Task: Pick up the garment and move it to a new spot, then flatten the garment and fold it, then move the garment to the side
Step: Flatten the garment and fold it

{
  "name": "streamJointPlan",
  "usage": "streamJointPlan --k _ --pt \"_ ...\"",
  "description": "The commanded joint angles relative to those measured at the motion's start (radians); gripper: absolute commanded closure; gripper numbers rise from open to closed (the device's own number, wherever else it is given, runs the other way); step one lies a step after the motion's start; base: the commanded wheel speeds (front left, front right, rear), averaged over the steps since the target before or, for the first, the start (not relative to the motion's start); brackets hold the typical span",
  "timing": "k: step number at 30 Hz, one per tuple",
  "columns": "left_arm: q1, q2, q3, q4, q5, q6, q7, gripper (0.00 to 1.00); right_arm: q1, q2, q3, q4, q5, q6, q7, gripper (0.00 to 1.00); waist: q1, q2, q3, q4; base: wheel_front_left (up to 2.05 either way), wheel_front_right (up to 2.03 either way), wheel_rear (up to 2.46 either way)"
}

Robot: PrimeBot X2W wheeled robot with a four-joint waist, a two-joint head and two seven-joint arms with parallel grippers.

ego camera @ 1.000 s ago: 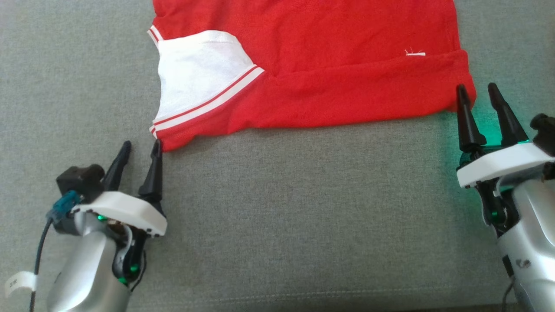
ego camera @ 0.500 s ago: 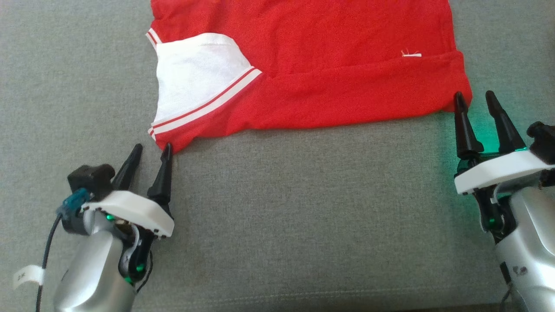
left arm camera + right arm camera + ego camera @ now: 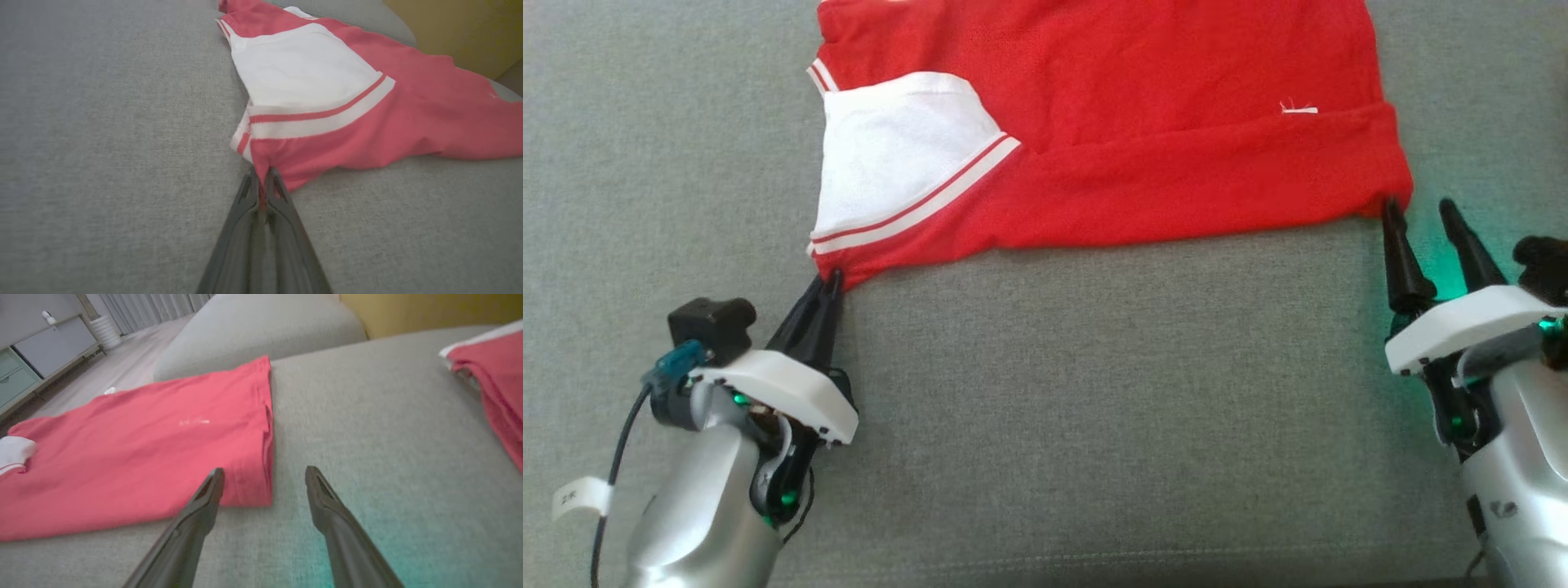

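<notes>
A red garment (image 3: pixel 1143 122) with a white, red-striped sleeve (image 3: pixel 890 155) lies flat on the grey cushion, its near edge folded over. My left gripper (image 3: pixel 829 282) is shut on the garment's near left corner, and the left wrist view shows that red corner (image 3: pixel 269 163) pinched between the fingertips. My right gripper (image 3: pixel 1421 208) stands open at the near right corner. In the right wrist view that corner (image 3: pixel 249 490) lies just ahead of the left finger (image 3: pixel 204 502), with bare cushion between the two fingers.
Grey sofa cushion (image 3: pixel 1094 392) spreads toward the near edge. A second red and white garment (image 3: pixel 490 375) lies at the right in the right wrist view. A back cushion (image 3: pixel 261 330), floor and a cabinet (image 3: pixel 45 347) lie beyond.
My left gripper has moved to the right and closed on the garment's near left corner. My right gripper has stayed open at the near right corner.
</notes>
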Motion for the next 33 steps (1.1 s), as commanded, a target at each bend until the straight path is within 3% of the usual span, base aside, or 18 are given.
streamJointPlan --k 1,7,9,10,20,28,33 --pt "-0.015 0.039 0.036 -0.024 -0.004 -0.001 -0.010 1.00 -0.020 0.001 0.003 -0.010 -0.006 0.004 0.009 0.00 0.0000 0.0000 0.002 0.004 0.00 0.00 0.00" --pt "-0.037 0.043 0.024 -0.033 -0.004 -0.005 -0.006 1.00 -0.078 0.022 0.011 0.078 0.005 0.004 0.091 0.00 0.0000 0.0000 0.012 0.025 0.00 0.00 0.00" --pt "-0.044 0.044 0.019 -0.035 0.000 -0.006 -0.006 1.00 -0.088 0.017 0.024 0.086 0.016 0.004 0.101 0.82 0.0000 0.0000 0.013 0.033 0.00 0.00 0.00" --pt "-0.046 0.045 0.016 -0.034 0.001 -0.007 -0.006 1.00 -0.089 0.013 0.029 0.089 0.020 0.004 0.099 1.00 0.0000 0.0000 0.011 0.037 0.00 0.00 0.00" --pt "0.007 0.079 0.009 -0.076 -0.007 -0.010 -0.008 1.00 0.024 -0.080 0.033 0.020 0.093 0.004 0.064 1.00 0.0000 0.0000 -0.064 0.042 0.00 0.00 0.00" --pt "0.177 0.118 -0.010 -0.247 -0.030 0.012 0.070 1.00 0.182 -0.141 0.001 -0.112 0.123 0.004 0.107 1.00 0.0000 0.0000 -0.087 0.030 0.00 0.00 0.00" --pt "0.323 0.144 -0.043 -0.399 -0.027 0.052 0.136 1.00 0.366 -0.137 -0.089 -0.261 0.097 0.004 0.126 1.00 0.0000 0.0000 -0.093 0.034 0.00 0.00 0.00"
